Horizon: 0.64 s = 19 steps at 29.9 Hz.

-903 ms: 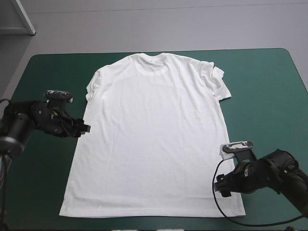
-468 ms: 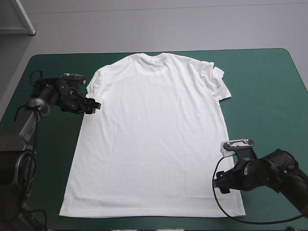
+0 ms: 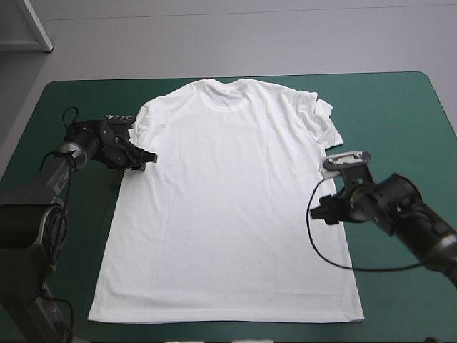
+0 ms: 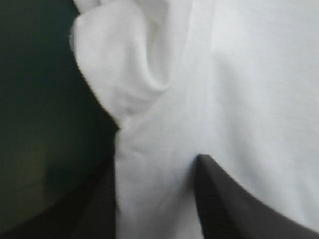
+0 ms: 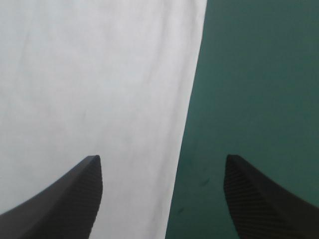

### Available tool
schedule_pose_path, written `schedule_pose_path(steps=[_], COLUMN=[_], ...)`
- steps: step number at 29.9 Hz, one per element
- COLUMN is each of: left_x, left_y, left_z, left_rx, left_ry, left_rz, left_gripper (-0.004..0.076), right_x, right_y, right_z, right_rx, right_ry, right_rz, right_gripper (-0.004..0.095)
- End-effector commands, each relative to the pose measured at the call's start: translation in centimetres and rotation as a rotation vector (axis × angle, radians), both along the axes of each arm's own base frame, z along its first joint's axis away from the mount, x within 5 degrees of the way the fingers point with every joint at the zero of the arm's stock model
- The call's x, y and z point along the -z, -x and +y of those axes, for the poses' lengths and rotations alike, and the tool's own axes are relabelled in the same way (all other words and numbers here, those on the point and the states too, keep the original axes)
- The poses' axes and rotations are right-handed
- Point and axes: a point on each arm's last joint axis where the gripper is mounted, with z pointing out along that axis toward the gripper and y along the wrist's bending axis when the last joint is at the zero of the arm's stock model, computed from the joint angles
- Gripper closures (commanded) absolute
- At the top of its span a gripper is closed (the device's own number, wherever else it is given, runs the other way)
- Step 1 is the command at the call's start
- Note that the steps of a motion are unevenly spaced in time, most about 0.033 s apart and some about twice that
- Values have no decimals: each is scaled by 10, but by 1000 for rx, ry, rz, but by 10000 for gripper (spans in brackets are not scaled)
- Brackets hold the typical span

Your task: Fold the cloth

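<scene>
The white T-shirt (image 3: 228,207) lies spread flat on the teal-green cover, collar toward the far edge and hem near the front edge. My left gripper (image 3: 145,158) is at the shirt's left edge, just below the bunched left sleeve (image 4: 119,64). It is open (image 4: 154,162): one finger rests over the shirt (image 4: 249,74), the other over the cover, with the side seam between them. My right gripper (image 3: 327,212) is at the shirt's right edge, about halfway down. It is open too (image 5: 162,158) and straddles the straight edge of the shirt (image 5: 89,74).
Teal-green cover (image 3: 400,128) shows in a wide band to the right of the shirt and a narrower one (image 3: 71,243) to the left. The right sleeve (image 3: 321,118) lies folded in on itself near the far right.
My left gripper has swung toward the far side and in to the shirt's edge under the left sleeve. My right gripper has moved from near the hem up along the right edge.
</scene>
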Motion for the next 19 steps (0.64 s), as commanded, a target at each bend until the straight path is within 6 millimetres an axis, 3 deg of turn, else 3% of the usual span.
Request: schedule_pose_path(steps=[1, 3, 8, 19], left_x=[-30, -28, -28, -27], left_y=[0, 0, 1, 2], left_z=[-1, 0, 1, 1], left_rx=[-7, 2, 10, 9], left_ry=[13, -4, -20, -17], left_rz=[-88, -82, -72, -61], left_gripper=[619, 731, 730, 731], right_x=[-22, -20, -3, 31], right_y=[-40, -62, -106, -180], right_z=[-5, -12, -25, -11], right_rx=[34, 55, 60, 54], right_ry=[2, -33, -83, -66], right_rz=[-110, -98, -70, -46], right_gripper=[277, 277, 277, 277])
